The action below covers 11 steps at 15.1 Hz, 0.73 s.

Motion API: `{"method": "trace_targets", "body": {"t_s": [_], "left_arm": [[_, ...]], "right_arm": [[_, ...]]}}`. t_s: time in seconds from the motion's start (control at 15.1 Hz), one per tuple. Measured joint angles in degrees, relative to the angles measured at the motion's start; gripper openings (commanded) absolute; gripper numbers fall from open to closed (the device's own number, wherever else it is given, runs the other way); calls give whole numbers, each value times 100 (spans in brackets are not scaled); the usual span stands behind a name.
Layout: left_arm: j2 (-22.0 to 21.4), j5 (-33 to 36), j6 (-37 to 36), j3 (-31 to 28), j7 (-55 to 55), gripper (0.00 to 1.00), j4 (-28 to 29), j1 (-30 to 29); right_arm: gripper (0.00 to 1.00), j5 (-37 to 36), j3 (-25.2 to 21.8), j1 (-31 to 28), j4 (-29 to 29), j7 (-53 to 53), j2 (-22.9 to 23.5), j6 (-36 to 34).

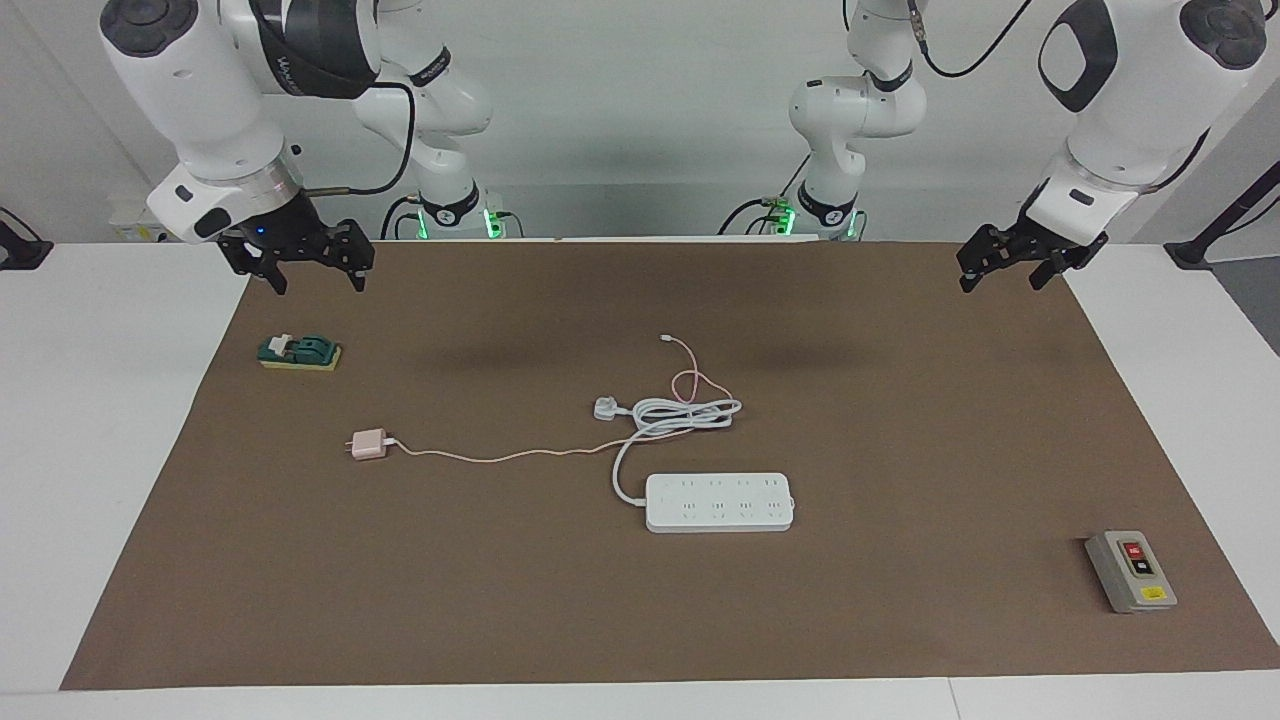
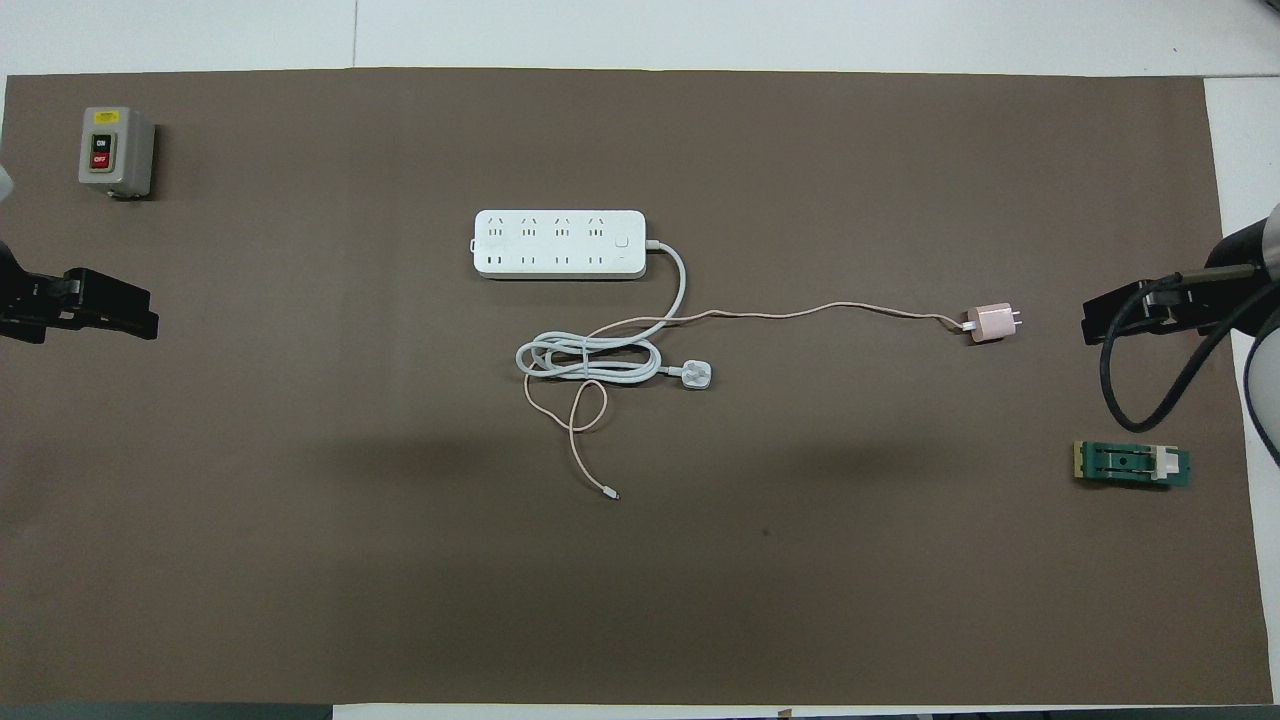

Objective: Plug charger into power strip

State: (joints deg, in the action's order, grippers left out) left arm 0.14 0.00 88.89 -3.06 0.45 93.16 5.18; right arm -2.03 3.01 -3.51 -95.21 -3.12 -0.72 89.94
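Left gripper (image 1: 1012,268) hung in the air over the mat's (image 1: 500,600) edge at the left arm's end, about midway between the robots' side and the far side of the desk; jaws spread wide, nothing in them. Right gripper (image 1: 312,268) raised over the mat at the right arm's end, about midway front to back; likewise wide open, empty. Both arms waiting.

Closest to the right gripper: green block (image 1: 300,352) with a white piece on top, flat on the mat just under and slightly nearer the robots. Charger (image 1: 367,444) next out, farther from the robots than the green block, toward the right arm's end, lying on its side, prongs pointed at that end, well apart from both grippers. Thin pink cable (image 1: 500,457) trailed from charger toward mat centre, crossed the coiled white cord (image 1: 690,412), looped once, free tip ended nearer the robots. White three-pin plug (image 1: 605,408) lay beside the coil.

Power strip (image 1: 720,502) flat near mat centre, farther from the robots than the coil, sockets up, all sockets vacant, long axis along the desk. Charger unplugged, well apart from strip.

Grey switch box (image 1: 1131,571) with red and black buttons near the mat's corner at the left arm's end, away from the robots.
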Motion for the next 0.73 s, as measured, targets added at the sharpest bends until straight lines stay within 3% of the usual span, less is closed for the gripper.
{"method": "trace_targets", "body": {"t_s": [0.73], "left_arm": [[0, 0, 0, 0, 0, 100, 0, 0]], "right_arm": [[100, -22, -8, -185, 0, 0, 2, 0]]}}
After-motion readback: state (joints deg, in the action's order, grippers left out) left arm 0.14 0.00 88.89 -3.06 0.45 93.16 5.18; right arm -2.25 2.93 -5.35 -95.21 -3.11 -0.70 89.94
